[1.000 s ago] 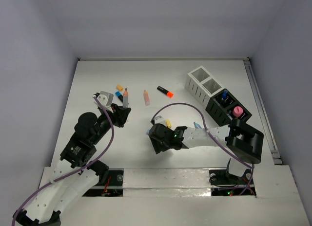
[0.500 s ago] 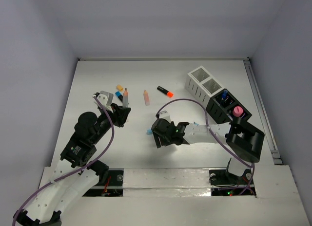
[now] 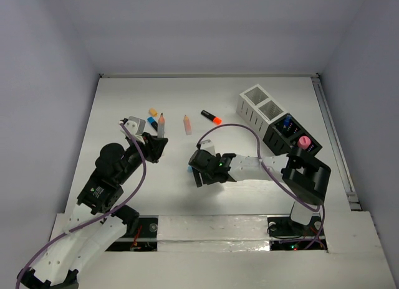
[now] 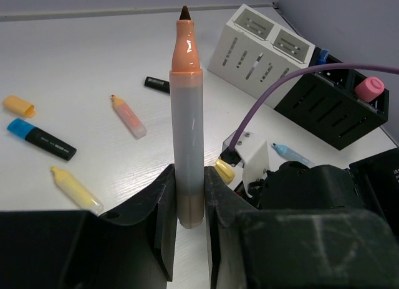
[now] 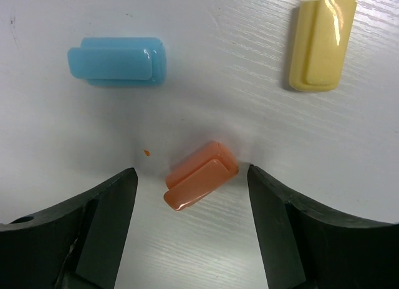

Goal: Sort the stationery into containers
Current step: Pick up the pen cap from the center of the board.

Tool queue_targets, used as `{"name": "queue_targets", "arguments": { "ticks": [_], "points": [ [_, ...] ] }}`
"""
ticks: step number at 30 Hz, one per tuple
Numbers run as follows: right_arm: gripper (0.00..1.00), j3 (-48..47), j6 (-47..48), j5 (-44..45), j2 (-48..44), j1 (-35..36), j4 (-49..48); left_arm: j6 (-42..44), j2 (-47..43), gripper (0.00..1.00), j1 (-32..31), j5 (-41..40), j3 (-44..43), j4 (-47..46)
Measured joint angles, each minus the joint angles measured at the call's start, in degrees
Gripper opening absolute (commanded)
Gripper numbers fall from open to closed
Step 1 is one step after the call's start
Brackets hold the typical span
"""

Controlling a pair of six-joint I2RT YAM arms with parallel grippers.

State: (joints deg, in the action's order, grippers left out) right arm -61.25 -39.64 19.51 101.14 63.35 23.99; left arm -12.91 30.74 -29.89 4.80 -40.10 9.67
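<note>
Orange cap (image 5: 201,175): flat on tabletop (image 5: 206,65), askew between the right jaws, which stand apart. Hazard: closing on its slant may pivot or squirt it out toward the blue cap (image 5: 118,60). Left jaws clamped on upright uncapped marker (image 4: 187,114).

We see bright, even overhead light, soft shadows on the white surface (image 3: 124,96), glare on the yellow cap (image 5: 321,43), and blurred wrist-view foregrounds.

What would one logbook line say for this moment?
left gripper: shut on uncapped marker | right gripper: open over orange cap | blue cap, yellow cap: nearby
</note>
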Motion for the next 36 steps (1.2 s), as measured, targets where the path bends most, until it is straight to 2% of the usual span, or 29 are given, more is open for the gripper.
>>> {"name": "queue_targets", "arguments": {
  "ticks": [3, 6, 8, 18, 20, 32, 34, 36],
  "points": [
    [0.77, 0.15, -0.72, 0.04, -0.44, -0.02, 0.15, 0.00, 0.00, 0.00, 0.00, 0.24, 0.00, 0.00],
    [0.67, 0.44, -1.36, -0.68, -1.11, -0.02, 0.39, 0.00, 0.00, 0.00, 0.00, 0.46, 0.00, 0.00],
    [0.65, 0.46, -2.16, -1.18, -1.18, -0.02, 0.37, 0.00, 0.00, 0.00, 0.00, 0.57, 0.00, 0.00],
    [0.60, 0.02, -3.91, -1.51, -0.15, -0.02, 0.00, 0.00, 0.00, 0.00, 0.00, 0.83, 0.00, 0.00],
    [0.57, -0.37, -3.89, -0.90, 0.28, -0.02, 0.07, 0.00, 0.00, 0.00, 0.07, 0.87, 0.00, -0.02],
    [0.54, -3.04, -3.89, 3.78, 2.86, -0.28, 0.90, 0.00, 0.00, 0.00, 0.39, 1.01, 0.00, -0.04],
    [0.49, -3.43, -3.89, 4.42, 3.23, -0.33, 1.18, 0.00, 0.00, 0.00, 0.39, 1.01, 0.00, -0.04],
    [0.48, -3.65, -4.02, 5.09, 3.48, -0.33, 1.57, 0.00, 0.00, 0.00, 0.39, 1.01, 0.00, -0.02]
  ]
}}
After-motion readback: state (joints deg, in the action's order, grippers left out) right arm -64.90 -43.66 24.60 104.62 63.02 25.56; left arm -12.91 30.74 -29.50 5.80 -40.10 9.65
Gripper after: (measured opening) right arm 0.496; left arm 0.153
